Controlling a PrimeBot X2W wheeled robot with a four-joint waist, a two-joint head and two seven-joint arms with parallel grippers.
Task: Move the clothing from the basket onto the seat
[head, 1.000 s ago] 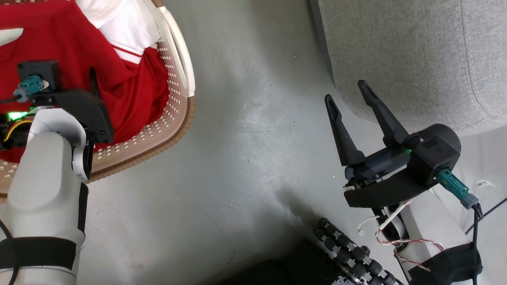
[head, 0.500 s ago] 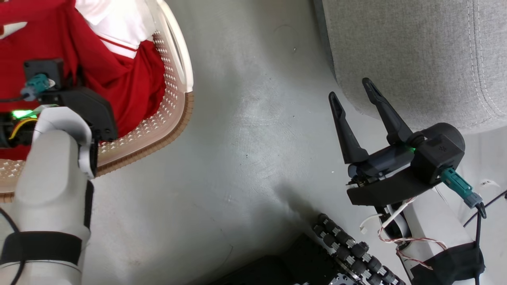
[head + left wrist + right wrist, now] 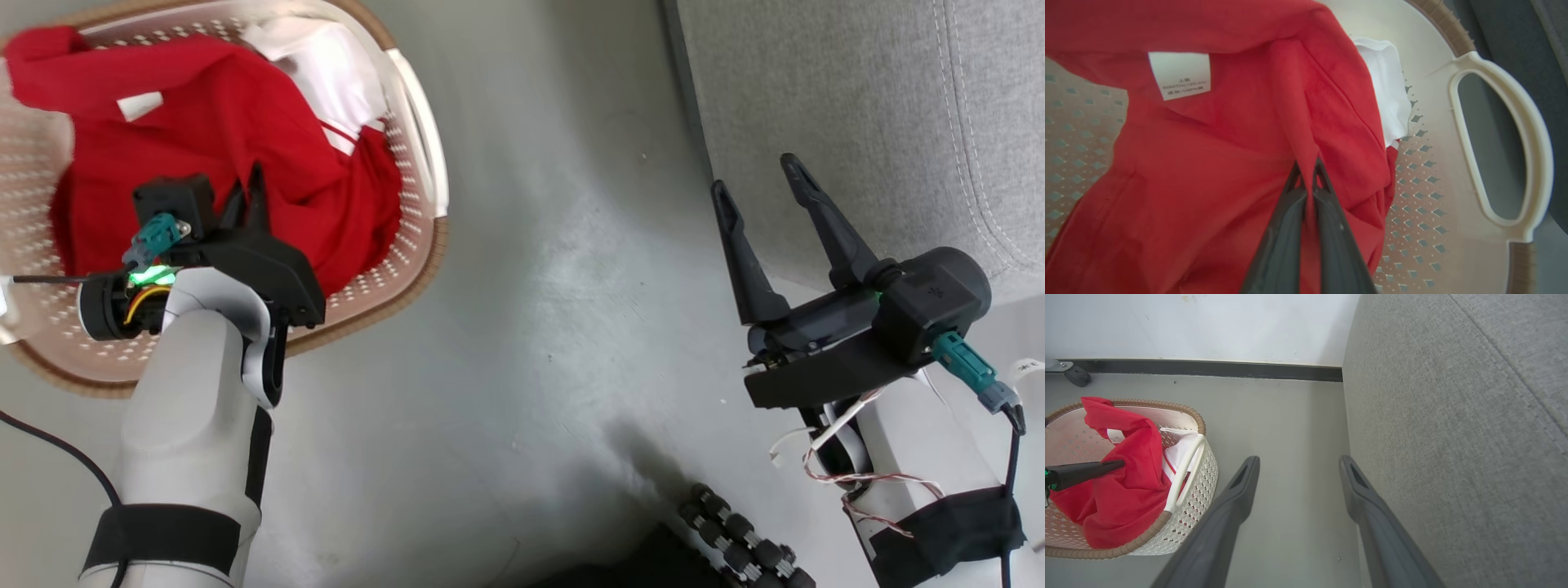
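While the head camera is swinging round and bringing far more of the basket (image 3: pixel 408 278) into frame than half a second ago, you are not watching the basket itself move. The real change is at your left gripper (image 3: pixel 246 192). It is now pinching a fold of the clothing (image 3: pixel 204 122) and drawing it into a ridge, where a second ago the cloth was lying slacker around the fingers. That is telling you the grasp is taking, and I judge you are beginning the lift. The garment is still sitting inside the basket, so the whole carry to the seat (image 3: pixel 857 98) is lying ahead of you. Your right gripper (image 3: pixel 754 174) is keeping its place, fingers spread wide and holding nothing, over the floor (image 3: pixel 531 286) just beside the seat's edge.

The left wrist view is giving you what the wrist is hiding from the head camera. The two fingers are pressing tight together on a thin pleat of red fabric, with the white neck label (image 3: pixel 1180 73) beyond them and a white panel (image 3: pixel 1384 94) lying against the basket wall. The right wrist view is showing you the profile instead: the cloth is peaking up near the far rim while its bulk is sagging inside. There the seat is standing well apart from the basket, across the floor.
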